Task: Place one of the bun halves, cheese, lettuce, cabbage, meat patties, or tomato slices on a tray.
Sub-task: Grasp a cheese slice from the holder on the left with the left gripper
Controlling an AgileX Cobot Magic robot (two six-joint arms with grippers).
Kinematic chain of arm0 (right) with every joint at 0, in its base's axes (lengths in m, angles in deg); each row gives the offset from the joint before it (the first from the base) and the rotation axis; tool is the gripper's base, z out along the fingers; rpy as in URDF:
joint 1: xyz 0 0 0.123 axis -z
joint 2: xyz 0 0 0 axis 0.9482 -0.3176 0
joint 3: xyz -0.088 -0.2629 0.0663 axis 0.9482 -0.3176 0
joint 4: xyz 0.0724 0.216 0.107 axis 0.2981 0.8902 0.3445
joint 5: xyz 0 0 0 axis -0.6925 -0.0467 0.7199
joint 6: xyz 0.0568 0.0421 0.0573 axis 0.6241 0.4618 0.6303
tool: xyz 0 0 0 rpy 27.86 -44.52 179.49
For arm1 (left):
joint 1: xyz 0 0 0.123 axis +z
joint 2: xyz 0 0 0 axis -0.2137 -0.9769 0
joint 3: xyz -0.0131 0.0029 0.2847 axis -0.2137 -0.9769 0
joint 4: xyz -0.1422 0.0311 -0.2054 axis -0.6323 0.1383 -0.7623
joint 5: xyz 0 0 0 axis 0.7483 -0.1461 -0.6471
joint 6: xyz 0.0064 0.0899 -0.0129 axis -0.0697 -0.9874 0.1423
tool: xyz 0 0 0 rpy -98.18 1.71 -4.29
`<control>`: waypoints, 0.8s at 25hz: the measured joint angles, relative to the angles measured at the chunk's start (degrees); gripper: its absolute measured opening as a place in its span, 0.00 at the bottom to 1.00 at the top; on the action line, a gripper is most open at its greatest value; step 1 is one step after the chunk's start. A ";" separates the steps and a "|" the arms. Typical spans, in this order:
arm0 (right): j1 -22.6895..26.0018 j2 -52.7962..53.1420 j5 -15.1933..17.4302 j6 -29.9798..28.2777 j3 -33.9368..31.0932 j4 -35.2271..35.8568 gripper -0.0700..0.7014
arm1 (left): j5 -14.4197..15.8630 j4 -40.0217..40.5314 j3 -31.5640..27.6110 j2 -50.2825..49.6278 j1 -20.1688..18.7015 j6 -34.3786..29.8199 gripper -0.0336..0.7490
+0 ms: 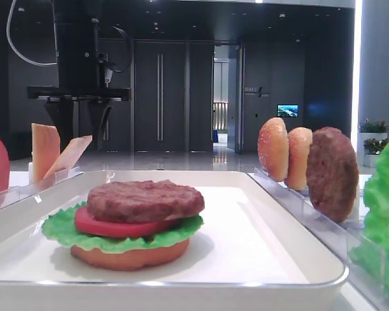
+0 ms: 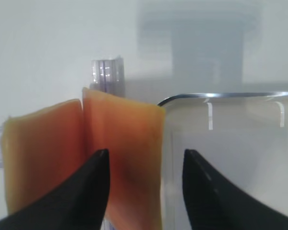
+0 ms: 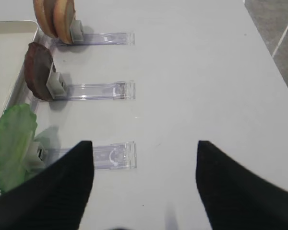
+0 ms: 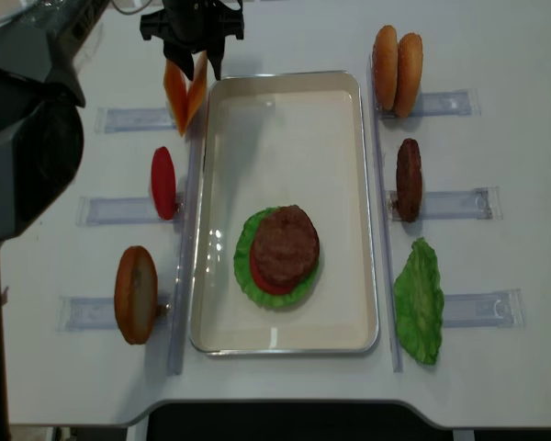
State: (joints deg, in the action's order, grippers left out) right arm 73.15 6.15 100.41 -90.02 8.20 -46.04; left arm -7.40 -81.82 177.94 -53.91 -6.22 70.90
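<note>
The left hand, at the far left of the scene, is showing as a matte black block with a wide crossbar and two tapering black fingers. A grey cable is looping above it. The right hand is showing only two broad black fingers with a finely ribbed, woven-looking texture.
</note>
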 joint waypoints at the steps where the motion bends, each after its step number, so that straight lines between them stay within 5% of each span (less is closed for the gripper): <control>1: 0.00 0.00 0.00 0.00 0.00 0.00 0.66 | 0.00 -0.11 0.00 0.00 0.00 0.00 0.52; 20: 0.00 0.00 0.00 0.00 0.00 0.00 0.66 | 0.00 -1.78 0.00 0.00 0.00 -1.28 0.48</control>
State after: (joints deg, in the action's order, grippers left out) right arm 73.15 6.15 100.41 -90.02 8.20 -46.04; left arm -7.40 -83.60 177.94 -53.91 -6.22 69.62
